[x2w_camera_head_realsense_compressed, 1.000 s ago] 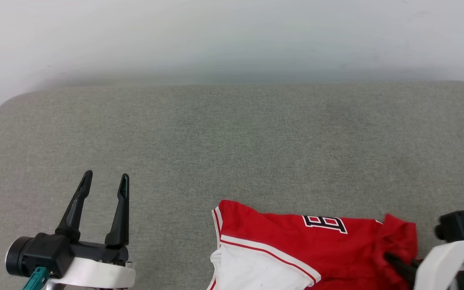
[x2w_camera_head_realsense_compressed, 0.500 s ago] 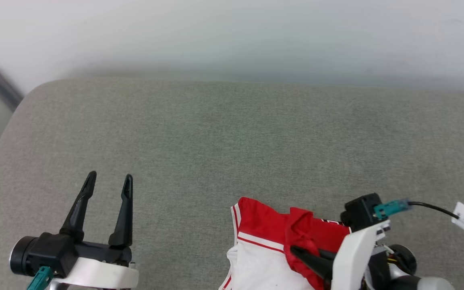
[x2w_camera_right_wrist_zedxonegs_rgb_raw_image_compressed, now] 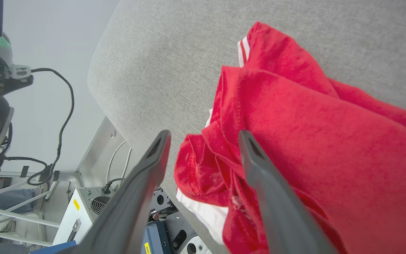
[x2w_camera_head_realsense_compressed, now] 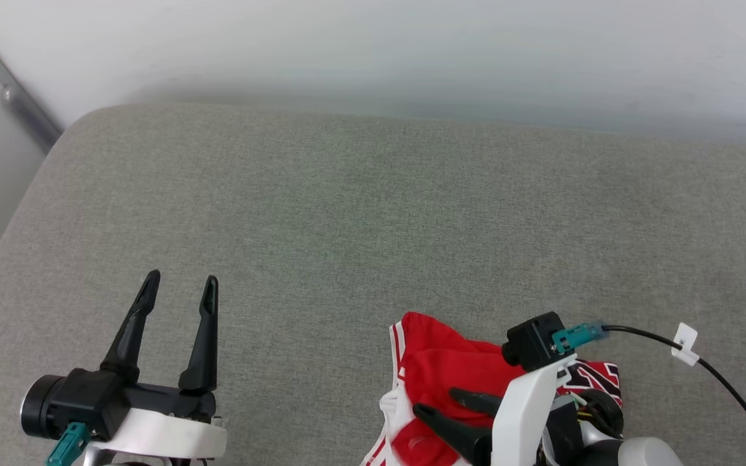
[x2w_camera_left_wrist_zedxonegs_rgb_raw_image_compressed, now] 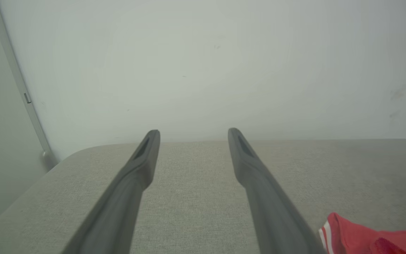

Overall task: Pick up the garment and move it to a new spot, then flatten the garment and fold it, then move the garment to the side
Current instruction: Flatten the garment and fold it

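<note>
A pale, bare wall (x2w_camera_head_realsense_compressed: 373,52) closes off the far side of my workspace, with a grey metal strip (x2w_camera_head_realsense_compressed: 17,100) running down it at the left. In front of it lies the grey woven pad (x2w_camera_head_realsense_compressed: 360,213), its far-left corner rounded. Through the right wrist camera I can see past the pad's near edge to a white box with a fan grille (x2w_camera_right_wrist_zedxonegs_rgb_raw_image_compressed: 95,204) and loose cables below.

The garment (x2w_camera_head_realsense_compressed: 441,366) sits bunched at the near edge of the pad, right of centre. The red cloth is doubled back over itself, with a strip of white showing underneath at the edge. Its striped seam faces left, toward my other arm; the black-and-white print peeks out at the right end, under the wrist. So the heap runs roughly left to right across my head view — though the arm hides much of it.

My right gripper (x2w_camera_head_realsense_compressed: 436,402) points left over the red fold, fingers spread apart; I cannot tell if they touch the cloth. My left gripper (x2w_camera_head_realsense_compressed: 182,281) hangs over bare pad well to the left — fingers likewise spread, pointing at the wall with nothing between them.
</note>
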`<state>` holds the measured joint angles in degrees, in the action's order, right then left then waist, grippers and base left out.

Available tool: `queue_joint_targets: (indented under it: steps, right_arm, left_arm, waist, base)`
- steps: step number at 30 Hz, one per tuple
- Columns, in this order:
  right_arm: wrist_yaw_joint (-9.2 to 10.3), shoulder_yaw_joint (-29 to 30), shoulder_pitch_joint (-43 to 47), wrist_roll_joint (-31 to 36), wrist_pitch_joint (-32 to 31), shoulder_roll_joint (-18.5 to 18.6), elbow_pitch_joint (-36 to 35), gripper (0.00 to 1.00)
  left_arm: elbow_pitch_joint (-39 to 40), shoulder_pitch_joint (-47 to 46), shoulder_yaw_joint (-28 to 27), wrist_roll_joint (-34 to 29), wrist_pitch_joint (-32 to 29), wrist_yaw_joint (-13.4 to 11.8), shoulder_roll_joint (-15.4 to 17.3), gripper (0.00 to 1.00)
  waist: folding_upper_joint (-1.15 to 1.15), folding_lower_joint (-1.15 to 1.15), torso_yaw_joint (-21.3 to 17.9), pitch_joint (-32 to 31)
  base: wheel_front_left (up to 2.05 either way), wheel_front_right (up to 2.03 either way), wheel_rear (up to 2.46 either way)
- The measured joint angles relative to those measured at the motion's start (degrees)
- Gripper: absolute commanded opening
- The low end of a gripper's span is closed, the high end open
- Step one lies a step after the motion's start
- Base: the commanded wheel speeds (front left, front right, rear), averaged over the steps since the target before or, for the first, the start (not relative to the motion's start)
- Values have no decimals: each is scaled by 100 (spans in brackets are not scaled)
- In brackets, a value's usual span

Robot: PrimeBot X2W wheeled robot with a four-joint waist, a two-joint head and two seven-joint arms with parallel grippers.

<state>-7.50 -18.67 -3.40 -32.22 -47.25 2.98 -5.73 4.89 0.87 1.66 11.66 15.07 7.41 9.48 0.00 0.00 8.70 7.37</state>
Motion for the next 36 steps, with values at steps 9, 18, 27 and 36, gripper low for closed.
queue_joint_targets:
  steps: [9, 18, 27, 36]
  right_arm:
    - [0, 66, -448, 176, 421, 41, -27, 100]
    - [0, 494, -1134, 1154, 1693, 1276, -16, 100]
    - [0, 1507, -909, 1513, 3172, 1889, 55, 100]
    - [0, 2347, 230, 1881, 4444, 1352, -454, 100]
  left_arm:
    - [-15, -1, -21, -49, 0, 0, -42, 100]
    - [26, -1, -45, -51, 0, 0, -45, 100]
    - [70, 2, -56, -49, 0, -1, -45, 100]
    - [118, 76, -64, 9, 0, 0, -105, 100]
  waist:
    - [0, 0, -154, -68]
    - [0, 0, -421, -118]
    - [0, 0, -636, -134]
    - [0, 0, -690, -63]
  base:
    - [0, 0, 0]
    - [0, 0, 0]
    - [0, 0, 0]
    - [0, 0, 0]
